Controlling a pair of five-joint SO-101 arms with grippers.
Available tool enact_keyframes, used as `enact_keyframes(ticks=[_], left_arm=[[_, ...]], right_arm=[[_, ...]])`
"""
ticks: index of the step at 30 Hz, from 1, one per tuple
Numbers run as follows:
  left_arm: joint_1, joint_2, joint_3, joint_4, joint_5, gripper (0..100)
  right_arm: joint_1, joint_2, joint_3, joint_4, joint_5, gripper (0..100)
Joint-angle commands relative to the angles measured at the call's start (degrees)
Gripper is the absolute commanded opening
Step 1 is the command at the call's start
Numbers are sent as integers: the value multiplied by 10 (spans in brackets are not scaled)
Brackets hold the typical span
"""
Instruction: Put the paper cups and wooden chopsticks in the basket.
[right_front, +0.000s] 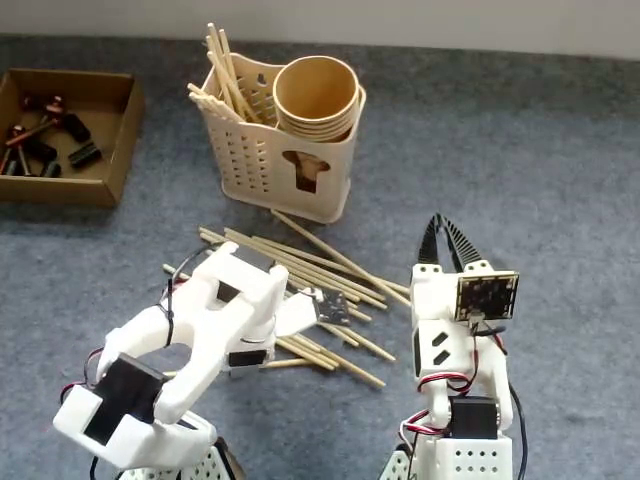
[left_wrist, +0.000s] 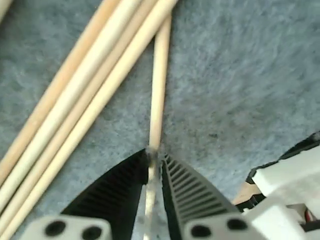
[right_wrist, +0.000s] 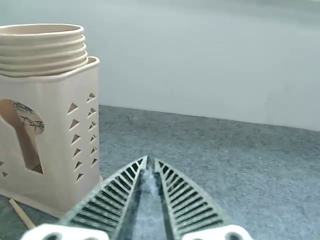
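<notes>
— what's the left arm got?

— my left gripper (left_wrist: 154, 152) is pinched shut on a single chopstick (left_wrist: 159, 90). it holds it partway along, and the stick runs straight out from the tips along the grey carpet (left_wrist: 240, 75). the loose chopsticks (left_wrist: 85, 100) lie just beside it in a bundle, slanting off at an angle, and they close in on its far end.

— how do you want to play the lift?

— the grip looks well in from the end, but i judge the stick will want to droop or swivel. i'd raise it slowly and let the far tip come clear of the bundle without dragging its neighbours. then i'd tip it upright before going over the basket (right_front: 250, 170), so it drops in beside the standing chopsticks (right_front: 225, 70).

— where's the basket from your tips?

— ahead of the left arm, beyond the scatter on the table, well apart from the gripper. the paper cups (right_front: 316, 95) sit stacked inside it already.

— and the right side?

— my right gripper (right_wrist: 150, 162) is clenched on nothing. it sits well above the carpet, pointing past the basket's corner.
</notes>
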Motion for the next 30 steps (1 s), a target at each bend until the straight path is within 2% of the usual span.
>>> enact_keyframes(ticks=[1, 14, 27, 30], left_arm=[[-2, -29, 0, 19, 20, 5], [-3, -209, -4, 164, 20, 5], [-3, -317, -8, 184, 23, 5], [-22, -348, -43, 182, 68, 5]], right_arm=[[3, -2, 65, 0, 6, 6], [3, -2, 65, 0, 6, 6], [3, -2, 65, 0, 6, 6], [3, -2, 65, 0, 6, 6]])
